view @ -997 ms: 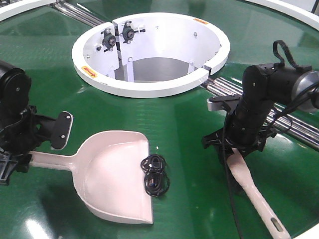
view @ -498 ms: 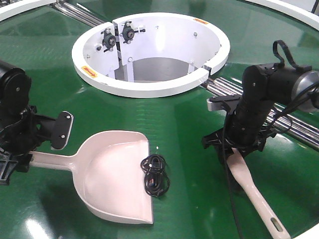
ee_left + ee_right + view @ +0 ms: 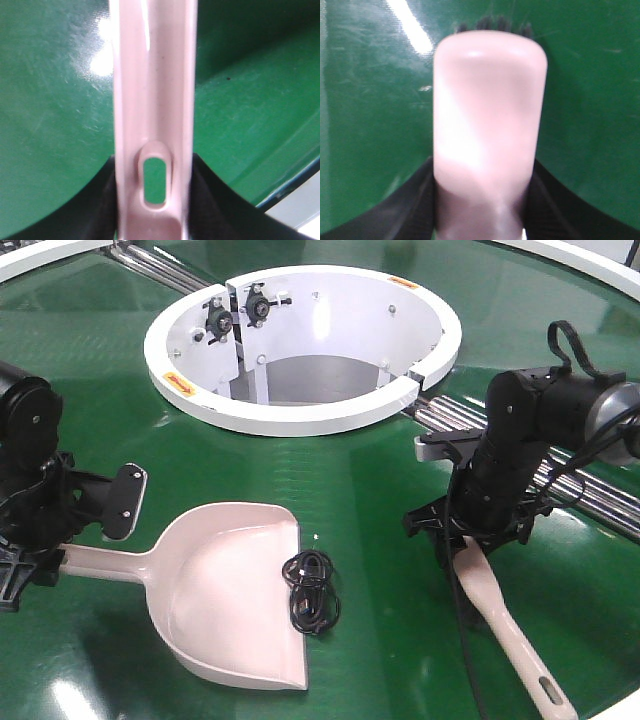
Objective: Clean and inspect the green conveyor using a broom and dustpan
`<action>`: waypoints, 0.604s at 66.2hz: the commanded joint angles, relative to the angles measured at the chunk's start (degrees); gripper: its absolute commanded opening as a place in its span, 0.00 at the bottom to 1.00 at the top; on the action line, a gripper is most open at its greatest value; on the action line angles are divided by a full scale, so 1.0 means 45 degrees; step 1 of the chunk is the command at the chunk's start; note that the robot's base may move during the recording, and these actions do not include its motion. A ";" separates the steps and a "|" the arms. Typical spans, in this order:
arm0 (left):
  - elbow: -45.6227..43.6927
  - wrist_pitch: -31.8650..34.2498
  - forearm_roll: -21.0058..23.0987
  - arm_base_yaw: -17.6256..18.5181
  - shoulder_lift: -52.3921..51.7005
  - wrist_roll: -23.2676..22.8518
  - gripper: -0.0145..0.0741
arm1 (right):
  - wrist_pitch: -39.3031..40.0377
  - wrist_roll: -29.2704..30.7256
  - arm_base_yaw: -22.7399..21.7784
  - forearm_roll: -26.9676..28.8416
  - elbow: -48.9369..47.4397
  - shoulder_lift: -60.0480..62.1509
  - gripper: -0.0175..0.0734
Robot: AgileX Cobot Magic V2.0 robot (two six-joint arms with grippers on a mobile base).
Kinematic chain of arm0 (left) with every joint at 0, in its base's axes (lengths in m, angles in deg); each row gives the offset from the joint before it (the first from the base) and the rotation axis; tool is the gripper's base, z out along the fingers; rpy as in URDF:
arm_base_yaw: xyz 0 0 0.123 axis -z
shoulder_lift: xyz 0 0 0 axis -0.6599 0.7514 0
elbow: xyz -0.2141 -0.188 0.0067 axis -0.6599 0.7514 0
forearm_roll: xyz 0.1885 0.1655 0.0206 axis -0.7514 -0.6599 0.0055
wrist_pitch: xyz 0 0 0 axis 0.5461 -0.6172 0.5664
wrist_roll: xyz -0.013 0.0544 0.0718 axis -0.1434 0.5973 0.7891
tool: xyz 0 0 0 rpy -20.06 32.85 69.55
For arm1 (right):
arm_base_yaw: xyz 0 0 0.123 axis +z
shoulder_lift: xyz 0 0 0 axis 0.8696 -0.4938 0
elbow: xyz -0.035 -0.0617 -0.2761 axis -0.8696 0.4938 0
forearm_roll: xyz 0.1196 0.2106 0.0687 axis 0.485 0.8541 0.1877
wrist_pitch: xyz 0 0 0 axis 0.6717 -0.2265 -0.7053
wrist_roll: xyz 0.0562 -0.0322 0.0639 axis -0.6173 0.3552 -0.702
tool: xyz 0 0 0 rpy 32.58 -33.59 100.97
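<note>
The pale pink dustpan [image 3: 230, 590] lies flat on the green conveyor [image 3: 380, 480] at the lower left, its straight front edge facing right. My left gripper [image 3: 30, 560] is shut on its handle [image 3: 154, 75] at the slotted hang hole, with black fingers [image 3: 100, 200] against both sides. At the right, my right gripper [image 3: 468, 540] is shut on the broom [image 3: 500, 610], whose thin handle trails toward the lower right. In the right wrist view the broom head [image 3: 487, 100] points away, with dark bristles showing past its tip. A small coil of black cable [image 3: 310, 590] rests at the dustpan's front edge.
A white ring housing [image 3: 300, 340] with a round opening stands at the belt's centre, behind both tools. Shiny steel rollers [image 3: 440, 420] cross the belt just behind the right arm. A pale rim [image 3: 300, 210] edges the belt near the left gripper.
The right arm and the broom have shifted very slightly left. The dustpan, the cable coil and the left arm have not moved.
</note>
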 commanded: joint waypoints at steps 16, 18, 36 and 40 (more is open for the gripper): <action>-0.0255 -0.0422 0.0110 0.0129 -0.0472 0.0188 0.14 | -0.0253 -0.1064 0.1099 0.0896 -0.0363 0.0592 0.18; -0.0255 -0.0422 0.0110 0.0129 -0.0472 0.0188 0.14 | -0.0253 -0.1135 0.1206 0.0933 -0.0390 0.0494 0.18; -0.0255 -0.0422 0.0110 0.0129 -0.0472 0.0188 0.14 | -0.0755 -0.1375 0.2152 0.1975 -0.1744 -0.0832 0.18; -0.0255 -0.0422 0.0110 0.0129 -0.0472 0.0188 0.14 | -0.0831 -0.1445 0.2379 0.2193 -0.2192 -0.1176 0.18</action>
